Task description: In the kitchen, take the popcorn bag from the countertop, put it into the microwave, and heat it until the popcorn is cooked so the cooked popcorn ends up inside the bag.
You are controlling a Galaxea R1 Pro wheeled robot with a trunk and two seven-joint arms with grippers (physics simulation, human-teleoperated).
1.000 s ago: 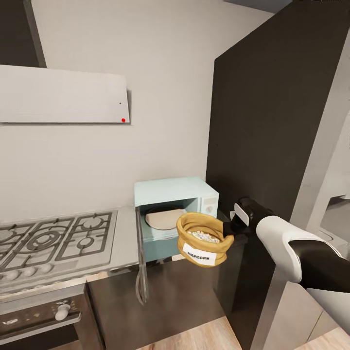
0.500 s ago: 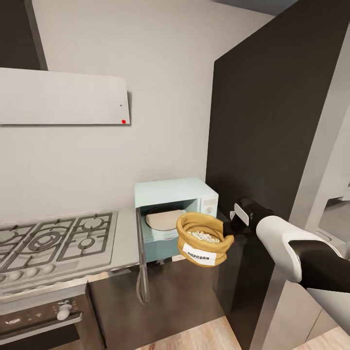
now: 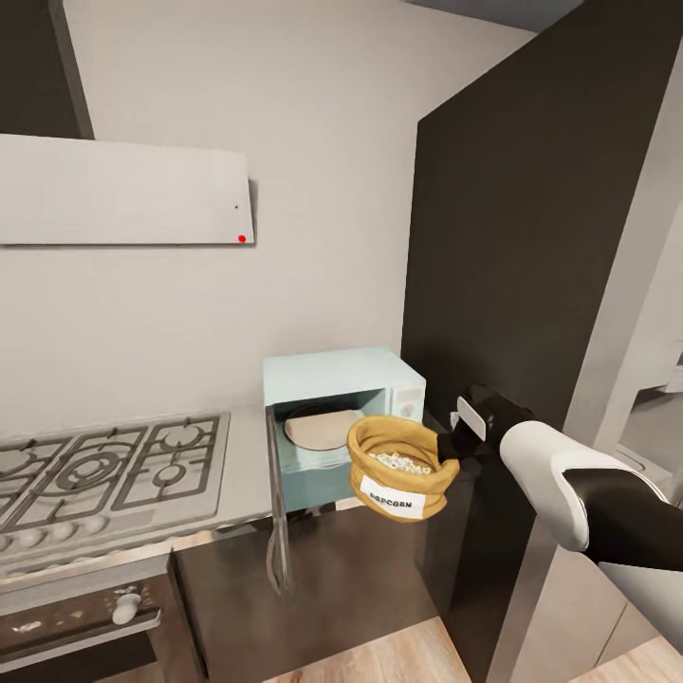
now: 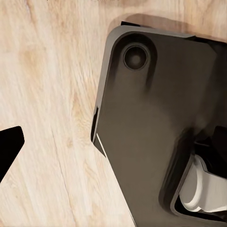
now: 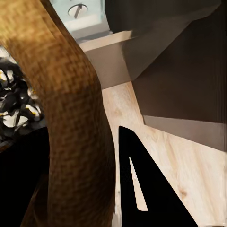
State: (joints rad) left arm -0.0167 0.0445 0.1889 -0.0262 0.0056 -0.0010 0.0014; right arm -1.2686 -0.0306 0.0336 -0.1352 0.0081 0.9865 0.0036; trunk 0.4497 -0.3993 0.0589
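Right gripper [image 3: 446, 459]: jaws pinching the rolled rim of the popcorn bag [image 3: 398, 469], one finger [image 5: 142, 189] outside the wall.
Left gripper: jaw state cannot be told.
Popcorn bag: held in the air, upright, just in front of the open cavity; popcorn [image 3: 402, 462] inside.
Microwave [image 3: 346, 398]: at the desk's [image 3: 242, 465] right end, door [image 3: 276, 503] swung open.
Progress: bag picked up; insertion, door closing and heating remain.
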